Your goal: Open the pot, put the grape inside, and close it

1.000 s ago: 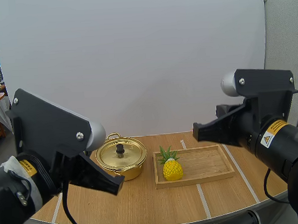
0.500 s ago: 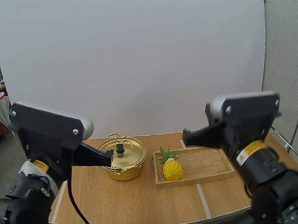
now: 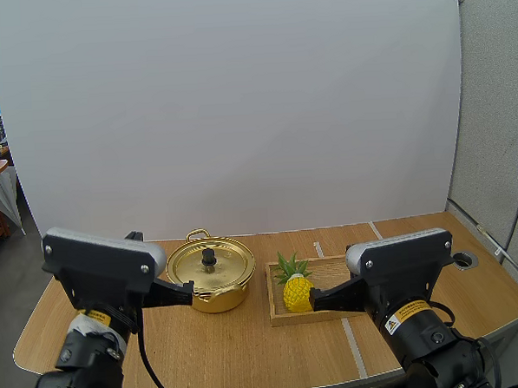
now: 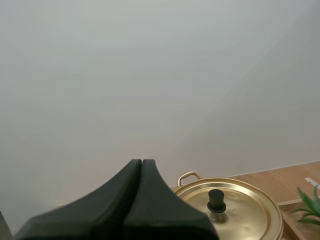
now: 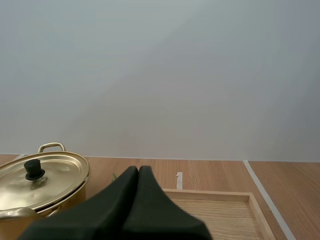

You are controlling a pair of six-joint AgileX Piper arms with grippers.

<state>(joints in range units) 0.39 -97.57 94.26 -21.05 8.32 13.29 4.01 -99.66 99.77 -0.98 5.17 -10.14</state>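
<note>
While left fingers (image 4: 122,202) and right fingers (image 5: 117,207) lie together, empty, the lidded pot (image 3: 213,281) sits left of centre, pineapple (image 3: 299,293) on the tray (image 3: 368,284) beside; first I must part left fingers over its knob (image 3: 208,257).

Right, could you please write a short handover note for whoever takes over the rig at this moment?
Left gripper shut, empty, beside the pot.
Right gripper shut, empty, near the wooden tray.
Lid sits on the pot.
The fruit here is a pineapple, upright on the tray.
Done: nothing.
Left: lift the lid, put the fruit in, close the pot.
</note>
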